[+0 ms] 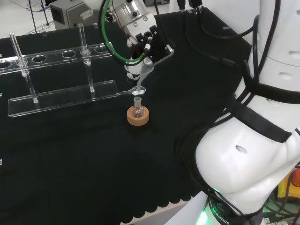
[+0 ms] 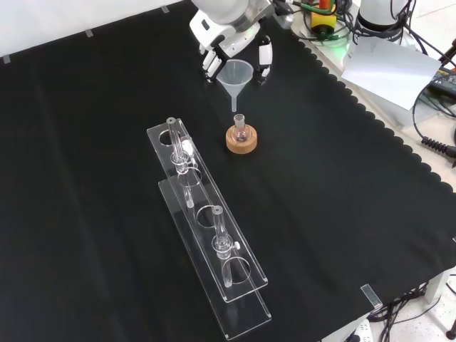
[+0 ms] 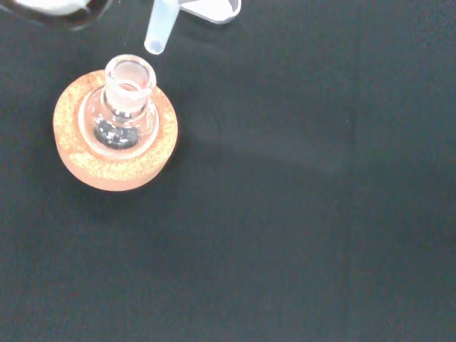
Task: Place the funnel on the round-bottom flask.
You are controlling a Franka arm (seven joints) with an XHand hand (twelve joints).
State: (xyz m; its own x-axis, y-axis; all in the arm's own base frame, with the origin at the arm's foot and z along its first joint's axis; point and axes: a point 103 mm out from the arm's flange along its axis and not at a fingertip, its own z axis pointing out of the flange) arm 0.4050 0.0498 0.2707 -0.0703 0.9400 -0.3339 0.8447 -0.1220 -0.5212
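The hand (image 2: 231, 32) held the funnel (image 2: 236, 77) in curled fingers, its stem tip just above the round-bottom flask (image 2: 241, 130) on its cork ring (image 2: 241, 141). Best would be centring the stem over the flask's neck, then lowering straight.

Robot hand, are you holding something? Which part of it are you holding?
Yes. The robot hand holds the clear funnel by the rim of its wide cone, with its stem pointing down just above the round-bottom flask.

Bright, even light; soft shadows; glare on the white arm (image 1: 253, 154).
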